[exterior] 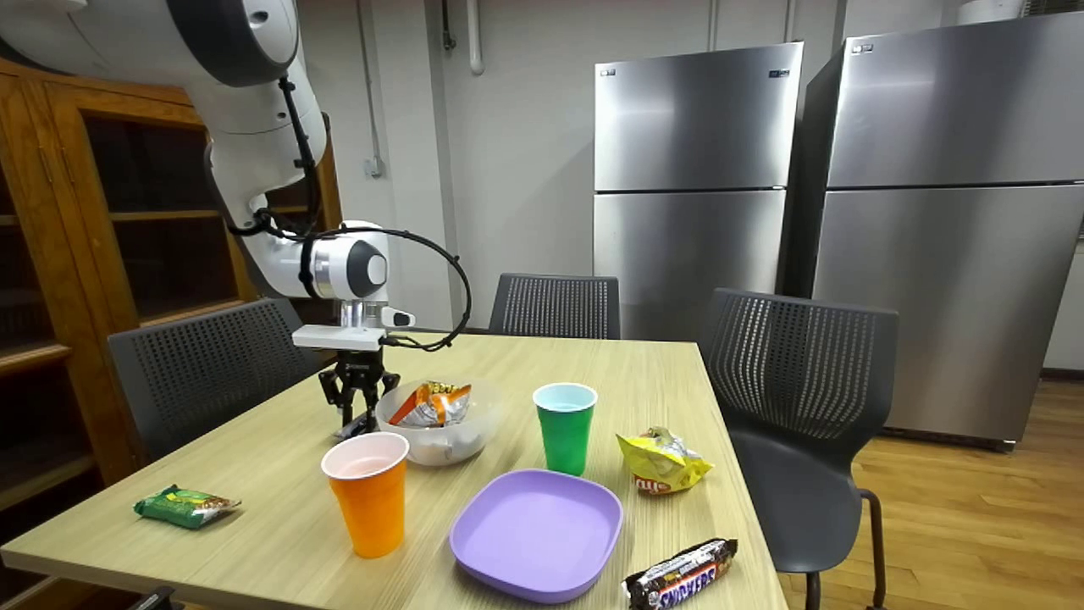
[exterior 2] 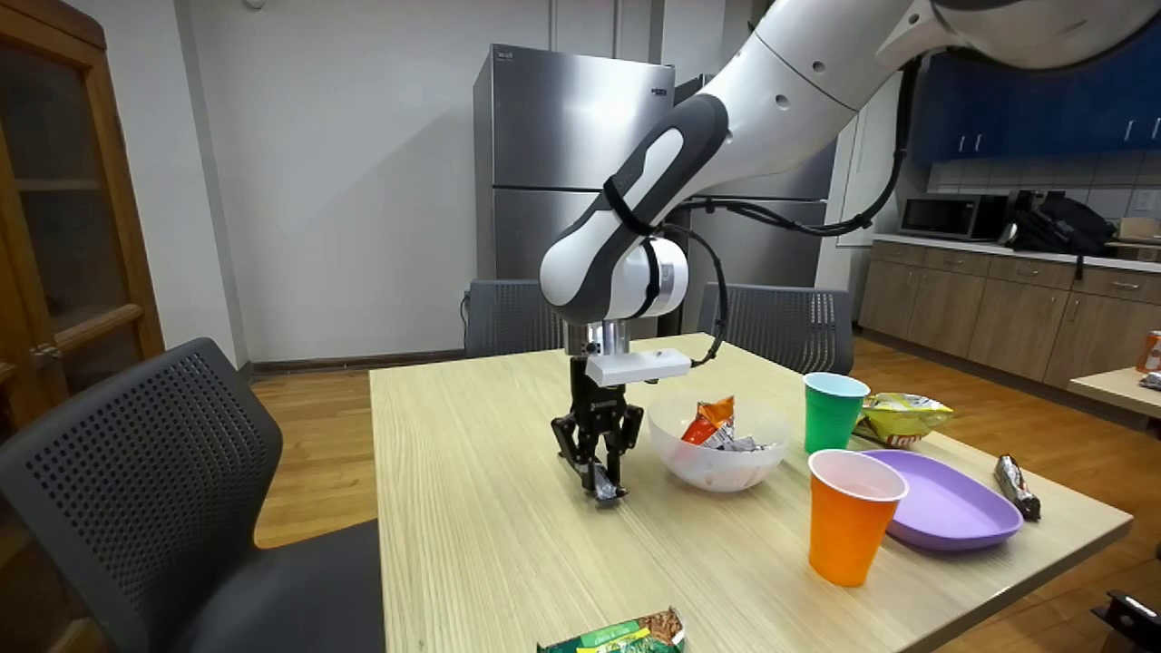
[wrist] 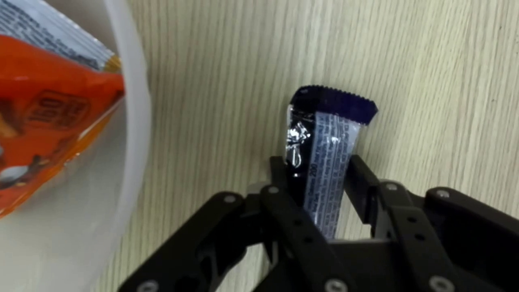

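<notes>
Evidently, a dark-wrapped bar (wrist: 324, 138) is pinched between the fingers of the gripper (wrist: 315, 172), down at the table (wrist: 211, 121).
They press its long sides, probably because its narrow width suits the jaws better than its length; in the wrist view its crimped end (wrist: 336, 101) juts free toward twelve o'clock, with the bowl (wrist: 138, 105) at nine. Only there does the wrapper's print show; in both exterior views the bar is a small sliver. An exterior view adds what the wrist view misses: the orange cup (exterior: 370, 501) at six o'clock from the gripper, the purple plate (exterior: 538, 529) at four, the green packet (exterior: 183, 507) at eight.
</notes>
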Controlling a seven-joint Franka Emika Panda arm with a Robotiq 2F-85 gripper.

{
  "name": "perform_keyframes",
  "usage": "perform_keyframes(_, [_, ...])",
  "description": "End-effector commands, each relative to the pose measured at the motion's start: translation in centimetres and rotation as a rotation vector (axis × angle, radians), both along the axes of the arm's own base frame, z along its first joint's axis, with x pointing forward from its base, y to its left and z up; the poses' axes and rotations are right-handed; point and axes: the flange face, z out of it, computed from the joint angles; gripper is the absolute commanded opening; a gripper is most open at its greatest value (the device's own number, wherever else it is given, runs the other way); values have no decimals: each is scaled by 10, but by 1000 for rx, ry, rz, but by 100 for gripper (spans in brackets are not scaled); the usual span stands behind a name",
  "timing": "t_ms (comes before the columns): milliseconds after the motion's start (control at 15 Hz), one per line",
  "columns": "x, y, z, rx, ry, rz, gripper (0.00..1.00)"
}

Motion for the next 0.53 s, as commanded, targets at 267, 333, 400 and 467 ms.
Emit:
perform_keyframes(267, [3,4,5,-7,-3,-15,9])
perform_keyframes(333, [3,4,9,-6,-8,-8,9])
perform_keyframes(400, [3,5,15,-9,-16,-1,9])
perform_keyframes(467, [2,5,21,-13,-24,7,9])
